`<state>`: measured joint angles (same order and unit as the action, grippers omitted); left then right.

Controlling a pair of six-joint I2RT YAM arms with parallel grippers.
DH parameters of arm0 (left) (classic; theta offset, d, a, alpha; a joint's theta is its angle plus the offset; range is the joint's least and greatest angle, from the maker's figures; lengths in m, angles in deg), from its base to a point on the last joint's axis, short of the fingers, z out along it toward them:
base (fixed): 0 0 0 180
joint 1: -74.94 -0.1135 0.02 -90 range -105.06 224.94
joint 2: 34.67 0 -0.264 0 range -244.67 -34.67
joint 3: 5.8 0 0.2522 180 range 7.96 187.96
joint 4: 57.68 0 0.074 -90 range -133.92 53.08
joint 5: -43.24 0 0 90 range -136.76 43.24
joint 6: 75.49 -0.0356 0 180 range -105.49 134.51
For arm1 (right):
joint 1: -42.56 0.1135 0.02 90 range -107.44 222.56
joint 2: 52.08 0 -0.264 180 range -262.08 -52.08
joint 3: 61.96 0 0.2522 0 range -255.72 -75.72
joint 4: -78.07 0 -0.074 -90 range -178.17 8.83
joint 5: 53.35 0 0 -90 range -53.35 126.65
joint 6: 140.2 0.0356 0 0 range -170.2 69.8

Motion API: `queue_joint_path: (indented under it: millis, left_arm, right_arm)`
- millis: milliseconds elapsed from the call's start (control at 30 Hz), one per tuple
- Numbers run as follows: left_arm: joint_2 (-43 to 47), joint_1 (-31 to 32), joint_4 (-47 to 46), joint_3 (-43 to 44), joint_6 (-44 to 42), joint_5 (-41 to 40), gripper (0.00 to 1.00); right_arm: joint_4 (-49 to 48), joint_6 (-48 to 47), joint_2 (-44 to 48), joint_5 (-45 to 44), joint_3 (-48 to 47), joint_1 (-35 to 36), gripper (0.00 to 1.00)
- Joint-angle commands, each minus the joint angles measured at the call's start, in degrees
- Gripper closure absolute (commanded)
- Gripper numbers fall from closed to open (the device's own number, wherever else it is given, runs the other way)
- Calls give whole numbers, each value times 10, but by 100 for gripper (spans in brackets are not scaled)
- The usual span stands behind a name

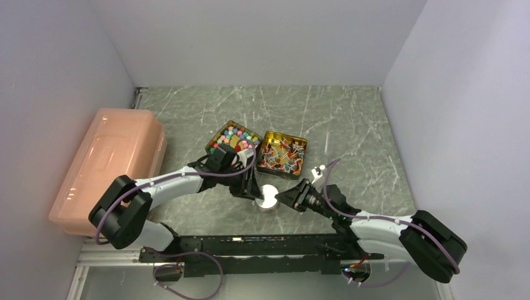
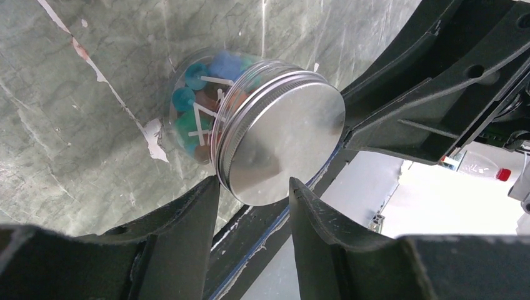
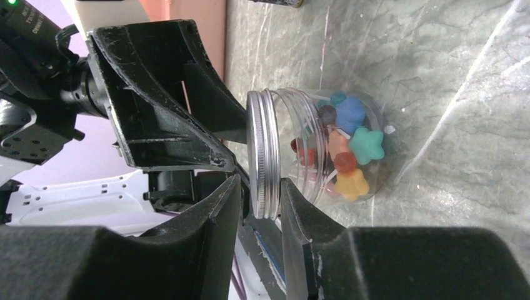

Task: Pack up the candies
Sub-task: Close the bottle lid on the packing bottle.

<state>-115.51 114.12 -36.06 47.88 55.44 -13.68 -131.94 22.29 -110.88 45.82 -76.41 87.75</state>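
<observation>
A small clear jar [image 1: 269,199] with a silver screw lid [image 2: 281,140] stands on the marble table between both arms. It holds coloured star-shaped sweets [image 3: 353,147]. My left gripper [image 1: 255,190] is partly closed over the lid's near edge [image 2: 254,182], one finger on each side of the rim. My right gripper [image 1: 286,198] straddles the lid's rim [image 3: 259,187] from the side. Its jaws stand slightly apart, with a gap on one side of the rim. Loose candies [image 1: 232,139] fill one gold tin; small coloured pieces [image 1: 282,156] on white sticks fill the other.
A large pink lidded box [image 1: 106,162] lies along the left wall. The two gold tins sit side by side just behind the jar. White walls close the table on three sides, and the arms' black base rail [image 1: 262,247] runs along the near edge.
</observation>
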Motion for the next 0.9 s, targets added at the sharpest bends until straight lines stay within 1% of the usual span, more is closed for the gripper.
queue_joint_path:
  millis: [0,233,533,667,867]
  left_arm:
    - [-6,5,-7,28,-13,0,50]
    - [-15,7,-7,33,-13,2,50]
    - [-25,9,-9,39,-13,6,50]
    - [-28,10,-8,42,-13,6,50]
    - [-27,10,-4,44,-15,6,51]
  right_arm:
    - [9,-1,11,-16,61,-2,66]
    - [60,-8,54,-32,54,-2,63]
    - [188,-32,151,-66,31,-2,61]
    - [218,-37,167,-74,29,-2,61]
    - [259,-73,179,-84,4,-2,60]
